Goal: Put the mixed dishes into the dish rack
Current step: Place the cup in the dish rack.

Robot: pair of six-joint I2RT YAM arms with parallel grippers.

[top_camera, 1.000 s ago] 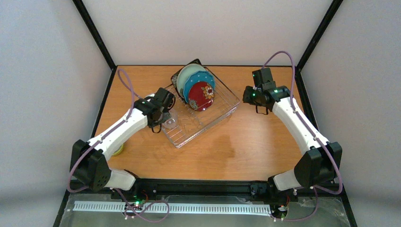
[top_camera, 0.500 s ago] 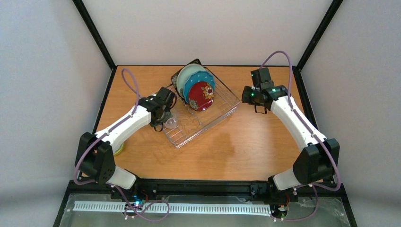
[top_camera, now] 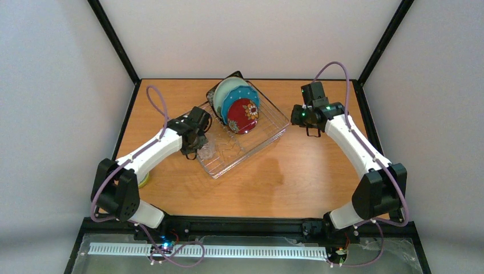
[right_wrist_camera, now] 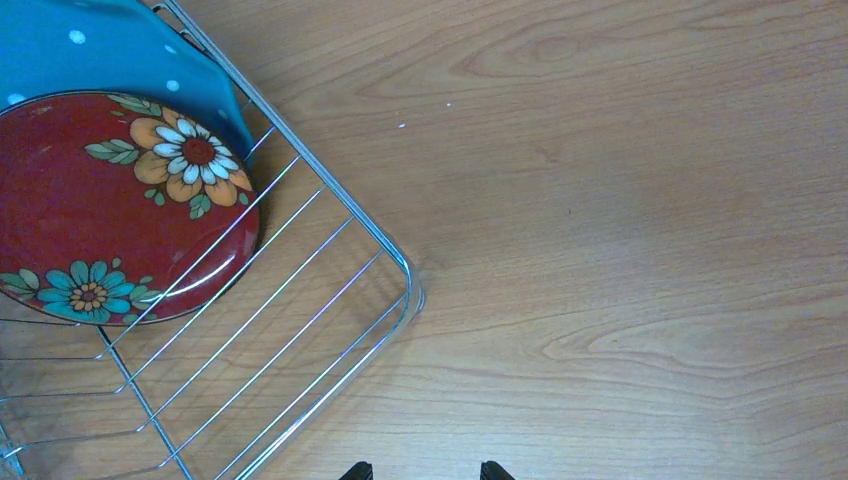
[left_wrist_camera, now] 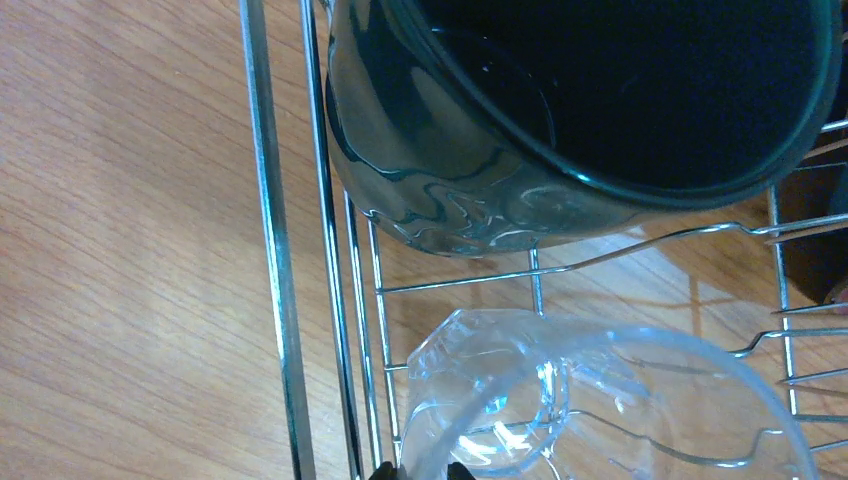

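Note:
The dish rack [top_camera: 254, 142] stands at mid table. The black square floral plate [top_camera: 216, 94], pale mint plate [top_camera: 228, 87], blue dotted plate [top_camera: 238, 100] and small red floral plate [top_camera: 243, 116] stand upright in its far end. My left gripper [top_camera: 197, 149] is shut on the rim of the clear glass cup [left_wrist_camera: 560, 400], inside the rack's left end [left_wrist_camera: 270, 250], next to the dark green mug [left_wrist_camera: 470, 190] standing upright. My right gripper [right_wrist_camera: 424, 470] is open and empty over the table beside the rack's right corner [right_wrist_camera: 395, 265]. The mint bowl is out of view.
The yellow-green bowl [top_camera: 144, 181] shows partly under my left arm at the table's left. The red floral plate [right_wrist_camera: 100, 210] and blue dotted plate [right_wrist_camera: 100, 50] fill the upper left of the right wrist view. Black frame posts stand at the far corners.
My left gripper has shifted slightly nearer and lower with the glass cup at the rack's left end. My right gripper has edged a little to the left.

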